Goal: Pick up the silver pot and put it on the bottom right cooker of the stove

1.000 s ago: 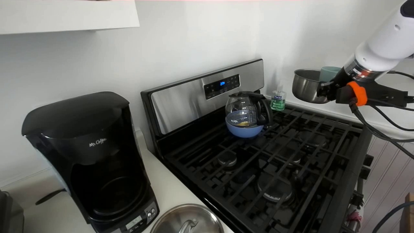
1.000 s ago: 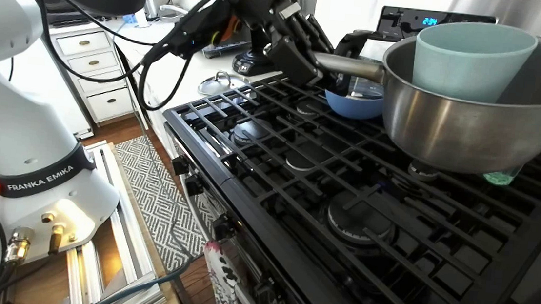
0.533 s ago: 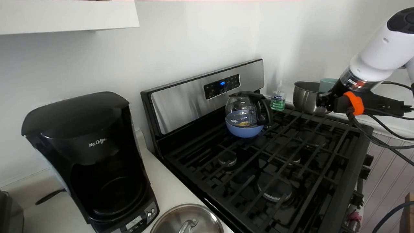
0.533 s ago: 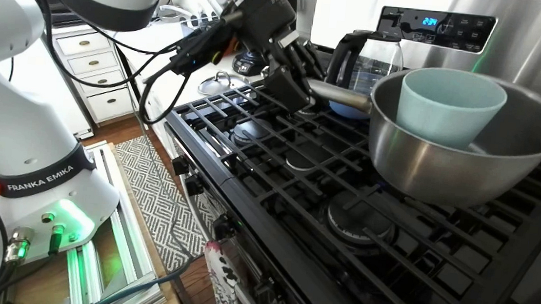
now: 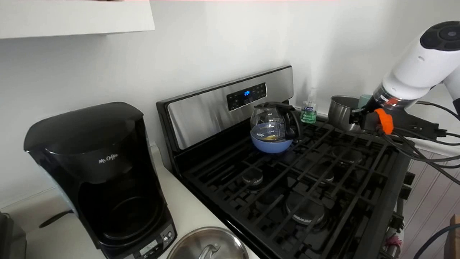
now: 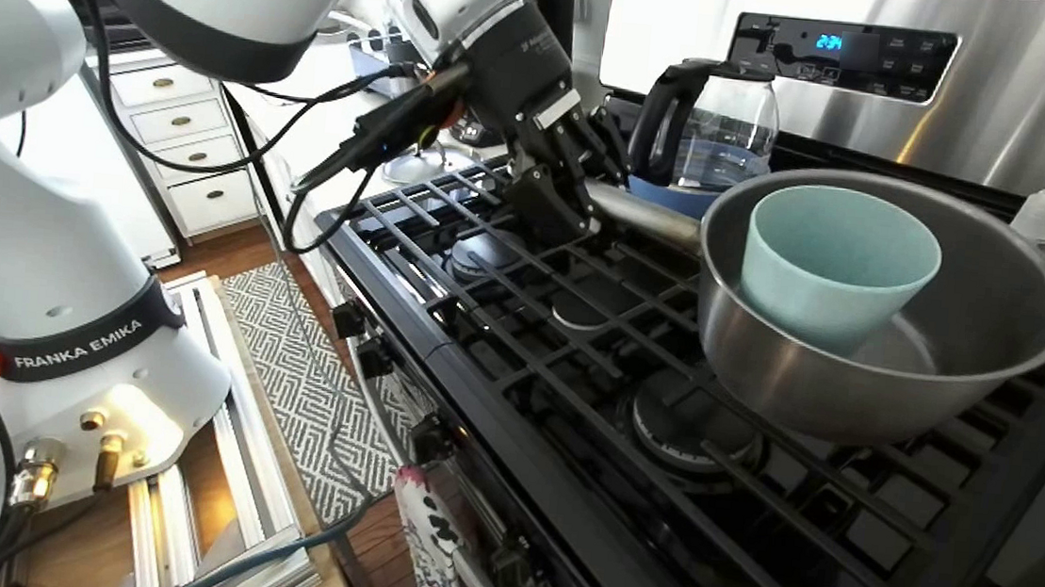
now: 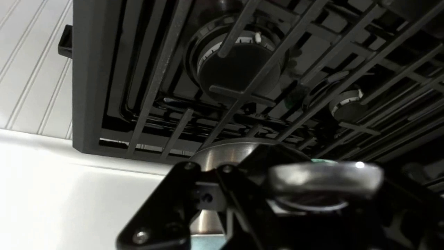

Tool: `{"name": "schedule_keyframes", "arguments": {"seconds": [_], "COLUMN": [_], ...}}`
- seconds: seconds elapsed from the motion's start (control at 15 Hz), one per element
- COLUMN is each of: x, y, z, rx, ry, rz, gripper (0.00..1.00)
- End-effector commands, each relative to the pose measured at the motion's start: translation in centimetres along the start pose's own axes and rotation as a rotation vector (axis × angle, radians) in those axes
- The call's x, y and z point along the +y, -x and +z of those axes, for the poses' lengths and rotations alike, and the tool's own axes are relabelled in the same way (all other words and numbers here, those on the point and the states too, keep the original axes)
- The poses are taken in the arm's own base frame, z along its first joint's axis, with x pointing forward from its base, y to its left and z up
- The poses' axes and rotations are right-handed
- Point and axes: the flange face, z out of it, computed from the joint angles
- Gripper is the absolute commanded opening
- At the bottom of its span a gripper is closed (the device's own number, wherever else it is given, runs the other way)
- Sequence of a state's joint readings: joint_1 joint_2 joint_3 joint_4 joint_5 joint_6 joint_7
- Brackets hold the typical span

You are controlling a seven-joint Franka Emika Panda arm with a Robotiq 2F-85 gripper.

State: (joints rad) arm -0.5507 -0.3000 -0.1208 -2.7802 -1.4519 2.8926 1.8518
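One silver pot [image 6: 788, 388], held: we find the gripper [image 6: 599, 196] clamped on the far end of its handle [image 6: 654, 221]. Pos.: over the R-hand part of the stove [image 6: 511, 430], nr the wall [image 5: 337, 46], mouth up; we can't tell whether its base touches the grates [image 7: 158, 76]. Teal cup [image 6: 821, 287] sits inside it, on the handle side. Wrist view: gripper hides much of the pot; bits of steel side show, plus a strip of cup at the bottom edge. Display [image 6: 846, 57] on the steel back panel [image 6: 1035, 55] reads 2:34. We also log, at the rear of the stove, a glass kettle [image 5: 266, 116] w/ blue bottom & black handle; pump bottle [image 5: 309, 113] w/ green liquid stands nr the pot. Black coffee maker [image 5: 86, 144] & round steel lid [image 5: 190, 244] both on the counter [image 5: 187, 212] next to the stove; lid cut off by the frame edge in an exterior view. Floral towel [image 6: 434, 551] hangs at the stove front. White arm [image 6: 67, 206], lettered FRANKA EMIKA, stands in front of the stove.
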Motion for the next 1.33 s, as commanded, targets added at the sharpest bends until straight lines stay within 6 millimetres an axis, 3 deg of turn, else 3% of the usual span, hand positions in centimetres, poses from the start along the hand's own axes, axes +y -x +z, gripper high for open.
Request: {"name": "schedule_keyframes", "arguments": {"seconds": [0.0,0.67,1.2,1.27], "x": [-0.9,-2.3,-3.8,-4.0], "y": [-1.0,1.4,2.8,2.9], "z": [-0.9,3.5,6.1,6.3], "rx": [0.101,0.133,0.106,0.105], "ry": [-0.012,0.095,0.15,0.155], "rz": [0.049,0.115,0.053,0.048], "gripper": [0.03,0.03,0.03,0.24]}}
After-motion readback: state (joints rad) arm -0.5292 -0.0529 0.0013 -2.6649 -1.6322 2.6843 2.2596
